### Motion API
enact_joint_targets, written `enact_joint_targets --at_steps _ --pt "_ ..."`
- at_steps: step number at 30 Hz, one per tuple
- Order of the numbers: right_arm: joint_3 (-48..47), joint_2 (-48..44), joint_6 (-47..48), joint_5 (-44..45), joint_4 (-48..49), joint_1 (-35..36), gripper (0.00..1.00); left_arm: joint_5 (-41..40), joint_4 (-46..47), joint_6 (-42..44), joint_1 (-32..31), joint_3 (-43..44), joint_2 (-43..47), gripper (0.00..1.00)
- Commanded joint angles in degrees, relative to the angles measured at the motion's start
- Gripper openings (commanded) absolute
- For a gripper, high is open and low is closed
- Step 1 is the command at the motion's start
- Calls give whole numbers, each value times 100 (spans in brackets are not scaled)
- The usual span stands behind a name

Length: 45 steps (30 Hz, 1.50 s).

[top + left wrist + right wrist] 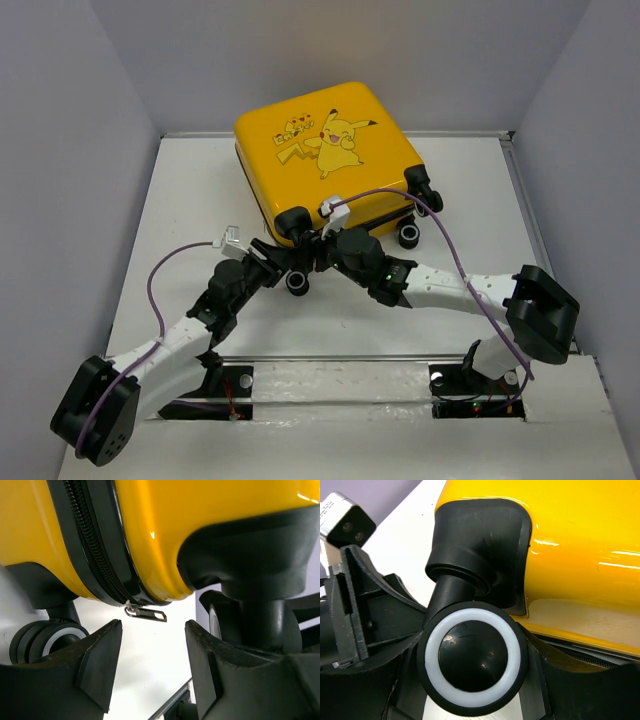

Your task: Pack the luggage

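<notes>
The luggage (320, 150) is a yellow hard-shell suitcase lying flat and closed, with the Pikachu side up. My left gripper (268, 256) is at its near corner. In the left wrist view it (153, 625) is open, and a metal zipper pull (146, 613) hangs from the black zipper just above the gap between the fingers, untouched. My right gripper (320, 250) meets the same corner from the right. In the right wrist view it (475, 647) has its fingers pressed on both sides of a black wheel with a white ring (472, 655).
Other black wheels (410, 235) stick out along the suitcase's near side, one (297, 283) between the two arms. White table (180, 200) with raised side edges and grey walls around. Purple cables loop over both arms.
</notes>
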<state>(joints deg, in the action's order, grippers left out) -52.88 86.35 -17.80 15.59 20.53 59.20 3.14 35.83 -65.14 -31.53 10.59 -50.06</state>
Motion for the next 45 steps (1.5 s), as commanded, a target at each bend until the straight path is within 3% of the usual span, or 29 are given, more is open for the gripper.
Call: enact_joint_targets --at_steps 1,7,18,24,29,32,37,40,42,45 --pt "-135 -48 -101 49 653 -75 7 -243 591 -112 -46 277 -354 61" --pt "-99 -92 -92 58 654 -75 7 -252 828 -200 -46 391 -689 46" --pt "-21 -48 -171 49 697 -75 7 -604 917 -271 -46 444 -794 6" --pt "181 -162 -232 198 741 -75 7 -858 698 -95 -38 277 -410 6" --pt "734 -425 -294 382 829 -75 7 -1306 -407 230 129 14 496 6" --pt "1112 -767 -338 593 829 -75 7 -1316 -1189 572 559 39 1128 6" --pt "1552 -1294 -347 778 707 -75 7 -1087 -1702 1117 1586 171 1368 6" --pt "1650 -1480 -347 770 575 -75 7 -772 -1493 1179 1886 233 1105 6" --pt "1624 -1437 -329 691 522 -75 7 219 -695 1197 1861 172 815 6" --pt "1457 -1226 -312 691 478 -75 7 793 -595 1381 1432 268 612 6"
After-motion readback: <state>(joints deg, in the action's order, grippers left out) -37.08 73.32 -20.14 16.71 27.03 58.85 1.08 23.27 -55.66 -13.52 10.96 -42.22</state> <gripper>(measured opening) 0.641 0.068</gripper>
